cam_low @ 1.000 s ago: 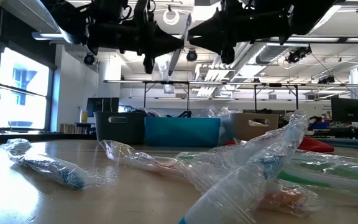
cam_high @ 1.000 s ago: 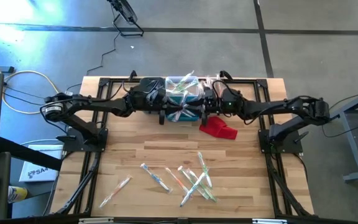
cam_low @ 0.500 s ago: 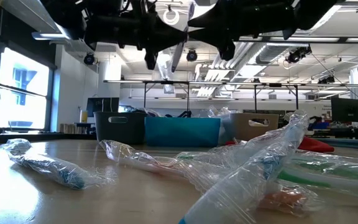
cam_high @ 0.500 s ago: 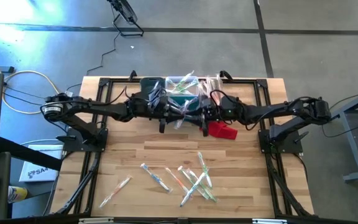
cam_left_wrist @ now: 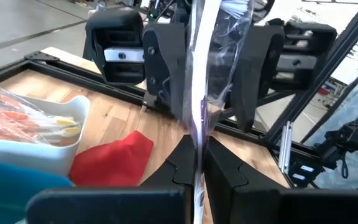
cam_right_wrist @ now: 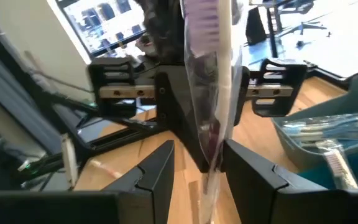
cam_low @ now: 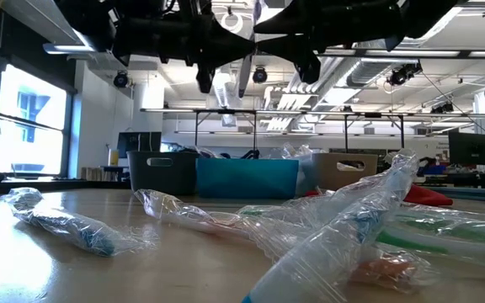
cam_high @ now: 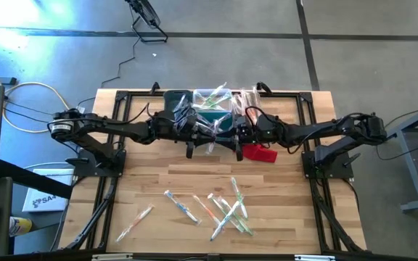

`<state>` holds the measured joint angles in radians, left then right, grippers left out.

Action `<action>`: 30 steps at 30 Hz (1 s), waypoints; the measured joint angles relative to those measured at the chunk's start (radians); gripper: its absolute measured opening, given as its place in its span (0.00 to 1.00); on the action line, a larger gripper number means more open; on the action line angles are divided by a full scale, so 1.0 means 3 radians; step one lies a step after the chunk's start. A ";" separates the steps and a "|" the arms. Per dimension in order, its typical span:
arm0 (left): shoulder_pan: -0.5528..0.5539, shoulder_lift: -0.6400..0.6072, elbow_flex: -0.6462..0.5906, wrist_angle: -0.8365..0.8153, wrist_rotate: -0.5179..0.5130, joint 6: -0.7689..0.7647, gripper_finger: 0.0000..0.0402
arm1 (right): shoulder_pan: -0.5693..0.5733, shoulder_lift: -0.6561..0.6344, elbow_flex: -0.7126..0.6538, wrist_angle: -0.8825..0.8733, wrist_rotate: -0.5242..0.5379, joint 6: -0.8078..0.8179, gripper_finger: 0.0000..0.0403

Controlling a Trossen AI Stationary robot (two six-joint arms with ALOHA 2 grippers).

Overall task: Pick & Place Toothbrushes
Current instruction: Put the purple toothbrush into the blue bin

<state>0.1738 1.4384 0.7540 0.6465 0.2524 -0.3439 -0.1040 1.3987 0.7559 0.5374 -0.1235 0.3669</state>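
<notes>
- Left gripper (cam_left_wrist: 199,163): fingers pressed together on a wrapped toothbrush (cam_left_wrist: 201,74), pinching it upright above the far middle of the table (cam_high: 281,228).
- Right gripper (cam_right_wrist: 197,165): fingers spread, one either side of the same wrapper; I cannot tell whether they touch it.
- Both grippers meet nose to nose over the far centre, the brush (cam_high: 212,138) between them. Each arm reaches in level from its own side, forearms stretched along the far edge, bases at the table's left and right rims.
- Loose toothbrushes (cam_high: 227,210) on the near half: roughly five in a crossed cluster right of centre; one more (cam_high: 134,223) alone, well to the left. Exact count in the cluster unclear where wrappers overlap.
- Bins at the far edge, three in a row: dark grey (cam_low: 160,170), teal (cam_low: 247,178), white (cam_left_wrist: 61,134). Wrapped brushes lie in the white one, and more wrappers crowd the bins seen from above.
- Red cloth (cam_high: 258,153) on the wood just near of the bins, right of centre, under the right gripper's wrist.
- Low view: crumpled wrappers (cam_low: 343,223) fill the foreground and hide part of the bins.
</notes>
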 joint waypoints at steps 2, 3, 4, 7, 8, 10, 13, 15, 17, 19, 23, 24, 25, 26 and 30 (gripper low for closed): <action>-0.0013 0.0002 0.0004 -0.0006 -0.0001 -0.0001 0.02 | 0.0003 0.0001 0.0001 -0.0011 0.0138 0.0017 0.33; -0.0018 0.0002 0.0004 -0.0003 -0.0002 -0.0001 0.02 | 0.0004 0.0001 0.0001 -0.0017 0.0194 0.0020 0.33; -0.0023 0.0002 0.0004 0.0001 0.0010 0.0000 0.02 | 0.0003 0.0001 0.0001 -0.0008 0.0238 0.0020 0.33; -0.0045 0.0002 0.0004 -0.0004 0.0013 0.0000 0.02 | -0.0001 0.0001 0.0001 0.0020 0.0243 0.0015 0.33; -0.0042 0.0002 0.0004 -0.0025 0.0013 0.0002 0.02 | -0.0001 0.0003 0.0001 0.0050 0.0241 0.0014 0.33; -0.0045 0.0002 0.0004 -0.0078 0.0019 0.0001 0.02 | -0.0001 0.0004 0.0001 0.0118 0.0238 0.0011 0.33; -0.0045 0.0002 0.0004 -0.0094 0.0024 -0.0001 0.02 | -0.0001 0.0004 0.0001 0.0194 0.0239 -0.0018 0.33; -0.0043 0.0002 0.0004 -0.0092 0.0021 -0.0001 0.02 | -0.0001 0.0004 0.0001 0.0245 0.0241 -0.0058 0.33; -0.0037 0.0002 0.0004 -0.0089 0.0010 -0.0001 0.02 | -0.0001 0.0004 0.0003 0.0287 0.0243 -0.0074 0.33; -0.0037 0.0002 0.0004 -0.0074 0.0009 -0.0001 0.02 | -0.0001 0.0004 0.0003 0.0280 0.0249 -0.0077 0.33; -0.0037 0.0002 0.0004 -0.0069 0.0009 -0.0001 0.02 | -0.0001 0.0004 0.0003 0.0270 0.0280 -0.0077 0.33; -0.0037 0.0002 0.0004 -0.0068 0.0009 -0.0002 0.02 | -0.0003 0.0004 0.0003 0.0272 0.0280 -0.0077 0.33; -0.0037 0.0002 0.0004 -0.0067 0.0007 -0.0002 0.02 | -0.0003 0.0004 0.0003 0.0271 0.0291 -0.0078 0.33; -0.0037 0.0002 0.0004 -0.0067 0.0007 -0.0003 0.02 | -0.0003 0.0004 0.0003 0.0270 0.0309 -0.0078 0.33; -0.0037 0.0002 0.0004 -0.0049 -0.0006 -0.0003 0.02 | -0.0003 0.0014 0.0003 0.0304 0.0329 -0.0078 0.33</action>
<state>0.1627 1.4391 0.7551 0.6317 0.2505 -0.3447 -0.1047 1.4029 0.7567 0.6286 -0.0249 0.3435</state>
